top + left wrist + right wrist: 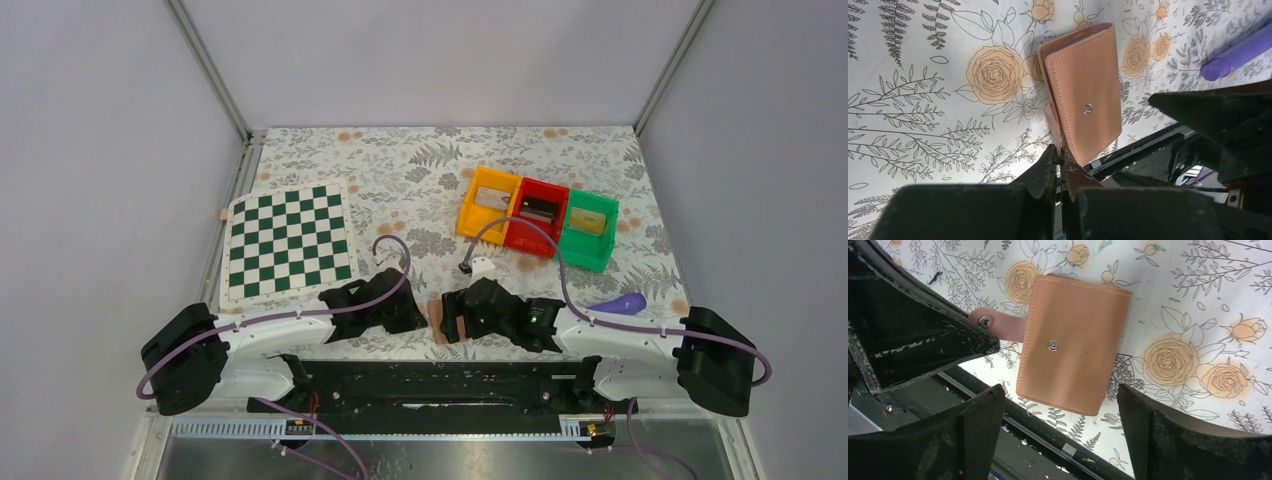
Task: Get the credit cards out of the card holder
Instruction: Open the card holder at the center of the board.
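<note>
Near the front edge of the floral-patterned table [1198,300], between the two arms: card holder [1078,355], folded shut, tan cover upward, held up off the table at a tilt. Carries a metal stud [1052,345] at mid-cover and a pinkish strap [1003,325] with its own snap, unfastened and sticking out past one long edge. No credit cards in view; presumably hidden inside the fold.

Left gripper [1060,155]: fingers drawn almost together, seemingly pinching the card holder by the free end of its strap, as seen from the left wrist; contact in shadow, so not wholly certain. Right gripper [1060,392]: released, fingers spread wide, hovering above the cover with one finger to each side, touching nothing.

Handling, as a judgement: looks light, thin and pliable, like soft leather; likely to slide on the table and to flop rather than hold a shape. Offers little height for a pinch from above while flat. Best taken by the strap or by the free edge of the top flap, with the lower half pinned by the other gripper. Credit cards, once exposed, probably stiff, slick and snug in their slots; best drawn out by a projecting edge, along the slot. Risk: dragging the whole holder instead of freeing a card.

Elsewhere: purple pen [1238,50], well apart from the holder.
</note>
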